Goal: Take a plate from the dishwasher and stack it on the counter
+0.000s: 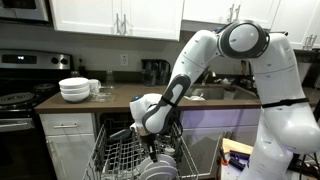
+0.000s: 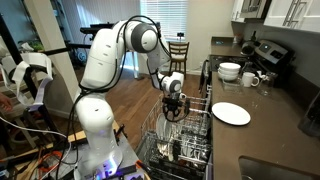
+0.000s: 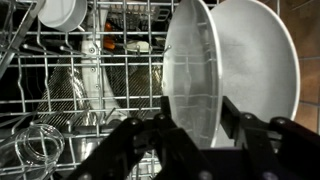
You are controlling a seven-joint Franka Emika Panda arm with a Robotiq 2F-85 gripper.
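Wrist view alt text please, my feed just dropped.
A white plate stands on edge in the grey wire dishwasher rack, with the dark fingers of the tool straddling its lower rim; whether they are clamped is unclear. A clear glass sits lower left.

The round white dinner plate [image 3: 240,60] looks like glazed ceramic, smooth and glossy, with soft highlights. The dishwasher's [image 1: 130,155] grey wire rack [image 3: 60,70] is thin coated metal with a dull sheen. The gripper's [image 3: 205,128] fingers [image 3: 255,135] are matt black. The dark brown counter [image 1: 120,102] looks smooth and faintly shiny. The white robot arm [image 1: 200,55] has glossy plastic shells.
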